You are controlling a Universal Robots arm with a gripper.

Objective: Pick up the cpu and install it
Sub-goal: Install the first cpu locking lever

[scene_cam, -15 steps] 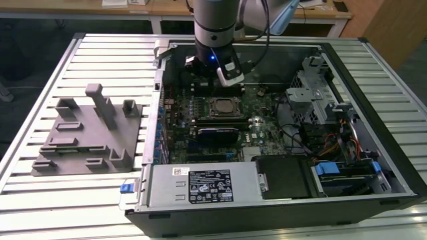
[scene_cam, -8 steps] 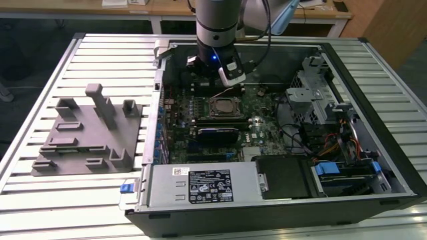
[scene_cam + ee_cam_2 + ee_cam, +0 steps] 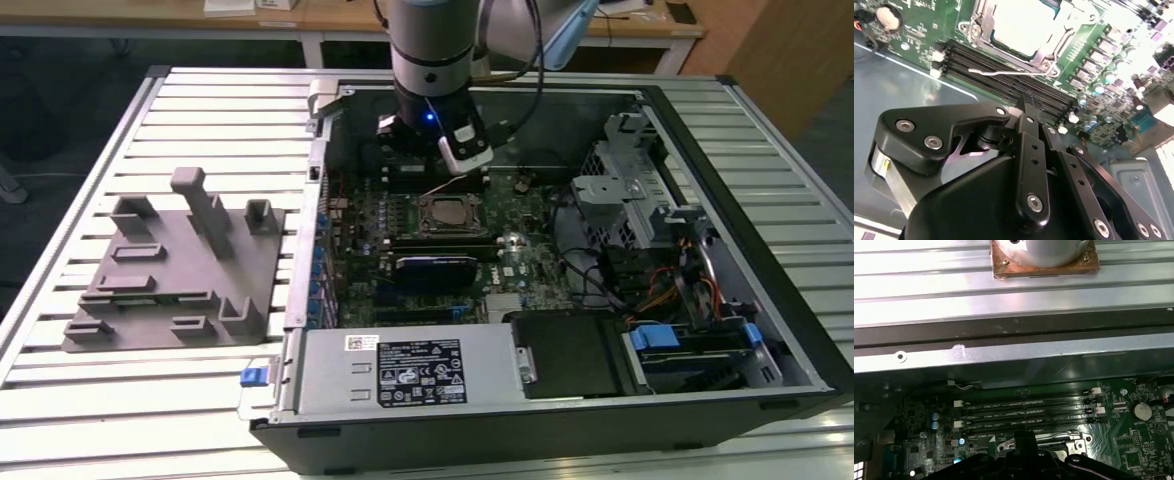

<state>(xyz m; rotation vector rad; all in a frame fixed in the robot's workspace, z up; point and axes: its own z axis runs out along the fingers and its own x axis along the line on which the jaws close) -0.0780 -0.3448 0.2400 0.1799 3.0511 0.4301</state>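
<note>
Slatted metal table (image 3: 160,400) (silver) carries grey fixture block (image 3: 174,265), open computer case (image 3: 534,420).

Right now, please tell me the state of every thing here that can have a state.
cpu: seated in the socket on the motherboard.
socket lever: a thin bar sticking up from the socket's corner; unlatched.
computer case: side open, inside exposed.
grey fixture: a memory stick in one of its slots.
gripper: above the board, beside the socket.

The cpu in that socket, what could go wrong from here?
The cpu already lies in the socket frame, with the tool just above the memory slots. Risks:
1. The thin lever wire looks unlatched, so the chip may not be locked.
2. Moving lower could strike the slots or snag that wire.
</note>
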